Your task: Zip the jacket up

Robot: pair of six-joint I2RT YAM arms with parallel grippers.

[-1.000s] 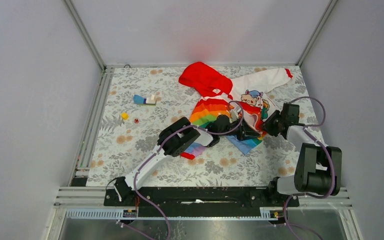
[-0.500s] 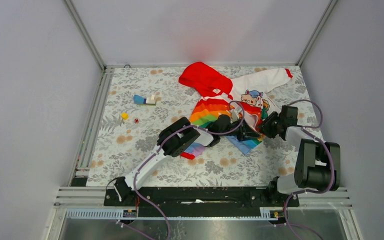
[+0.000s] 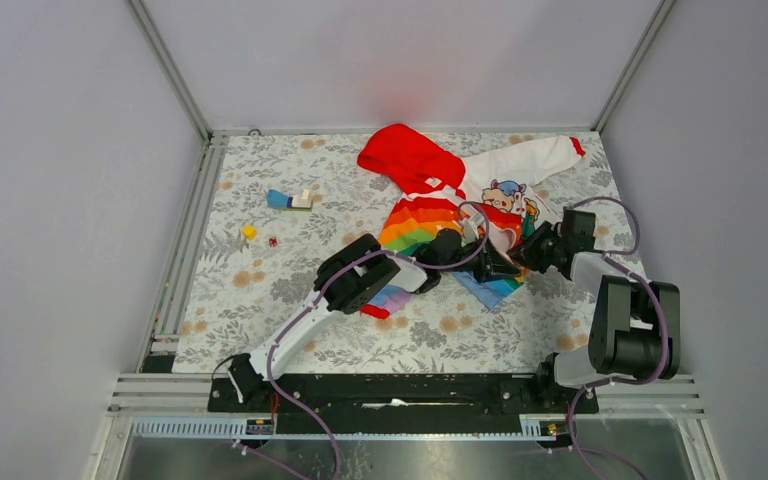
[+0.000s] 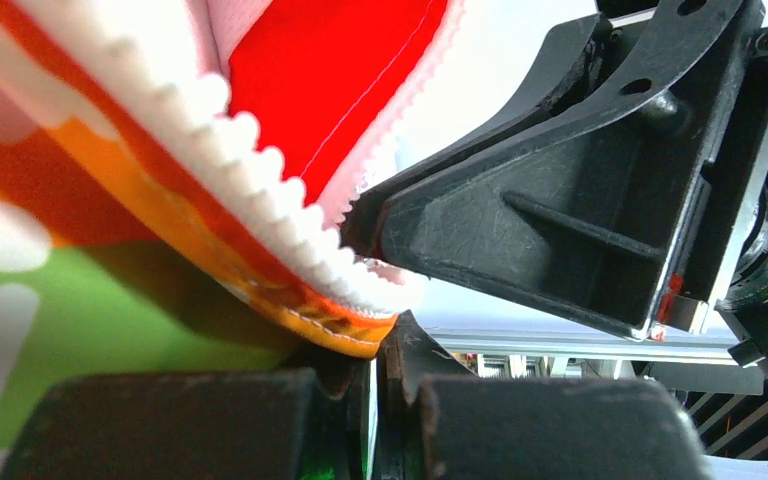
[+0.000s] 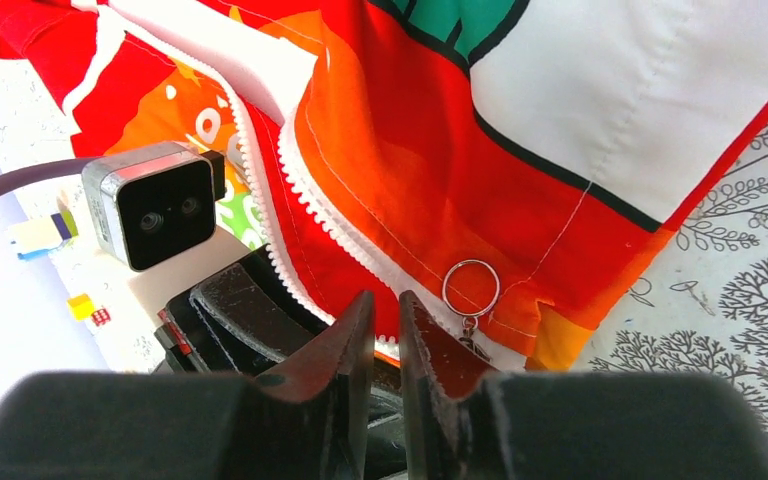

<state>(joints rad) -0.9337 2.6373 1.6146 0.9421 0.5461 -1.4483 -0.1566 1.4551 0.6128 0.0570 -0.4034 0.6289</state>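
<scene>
The jacket [image 3: 430,215] lies open on the floral table, with its red hood [image 3: 408,155] at the back and a white sleeve [image 3: 525,160] stretched to the back right. My left gripper [image 3: 500,268] is shut on the orange bottom hem beside the white zipper teeth [image 4: 260,190], as the left wrist view [image 4: 380,350] shows. My right gripper [image 3: 532,255] is just right of it, with its jaws all but closed and nothing visibly between them [image 5: 385,300]. Its tips are at the other zipper edge [image 5: 350,250]. The ring pull [image 5: 470,288] lies just right of them.
A blue and white block [image 3: 290,200], a yellow block [image 3: 249,232] and a tiny red piece [image 3: 272,241] lie at the left of the table. Grey walls enclose the table on three sides. The left wrist camera [image 5: 155,210] is close in front of my right gripper.
My right gripper has moved left, closer to the left gripper and the zipper's bottom end. The left arm and the jacket have stayed put.
</scene>
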